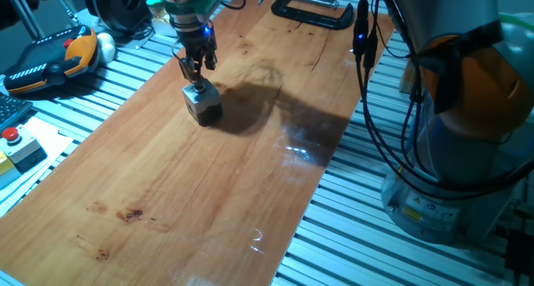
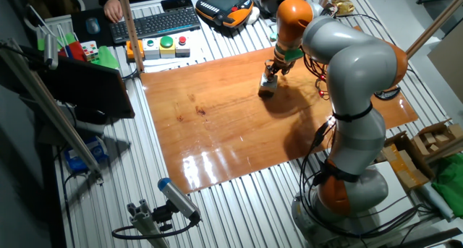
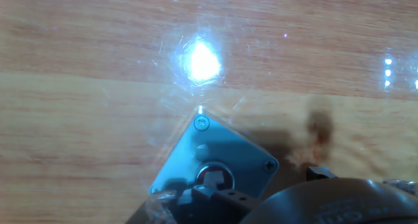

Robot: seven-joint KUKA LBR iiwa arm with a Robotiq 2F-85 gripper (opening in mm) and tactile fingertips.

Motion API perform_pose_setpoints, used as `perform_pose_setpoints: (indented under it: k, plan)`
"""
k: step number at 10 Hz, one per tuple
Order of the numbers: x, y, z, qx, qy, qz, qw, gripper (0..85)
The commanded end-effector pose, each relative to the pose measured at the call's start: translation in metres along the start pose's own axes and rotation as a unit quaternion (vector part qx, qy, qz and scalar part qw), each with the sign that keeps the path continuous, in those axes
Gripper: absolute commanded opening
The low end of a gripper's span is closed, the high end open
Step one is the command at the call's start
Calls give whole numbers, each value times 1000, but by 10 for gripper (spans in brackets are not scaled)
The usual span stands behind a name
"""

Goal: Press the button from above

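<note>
The button's light-grey cube box (image 1: 204,103) stands on the wooden board (image 1: 192,178), towards its far left. It also shows in the other fixed view (image 2: 267,87). In the hand view the box top (image 3: 219,152) fills the lower middle, and the red button (image 3: 210,177) is partly hidden by my fingertips (image 3: 225,196). My gripper (image 1: 197,84) hangs straight above the box, its tips at the box top. The fingertips stand apart, part open. I cannot tell whether they touch the button.
A red button on a yellow-and-grey box (image 1: 13,146) lies off the board at the left. A teach pendant (image 1: 50,59) and a black clamp (image 1: 313,15) lie at the back. My arm's base (image 1: 463,169) stands at the right. A keyboard (image 2: 155,22) lies beyond the board.
</note>
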State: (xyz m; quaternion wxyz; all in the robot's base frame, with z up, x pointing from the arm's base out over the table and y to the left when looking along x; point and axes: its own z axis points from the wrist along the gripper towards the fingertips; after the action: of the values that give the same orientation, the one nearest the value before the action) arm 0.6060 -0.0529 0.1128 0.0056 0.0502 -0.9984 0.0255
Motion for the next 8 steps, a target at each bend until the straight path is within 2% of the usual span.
perform_pose_setpoints:
  k: [1,5,8]
  plan:
    - [0,0,0,0,0,0,1000,647]
    - [3,2,6,-2,-3,1,1000,647]
    - [2,0,9,-5,-5,-2,1000,657]
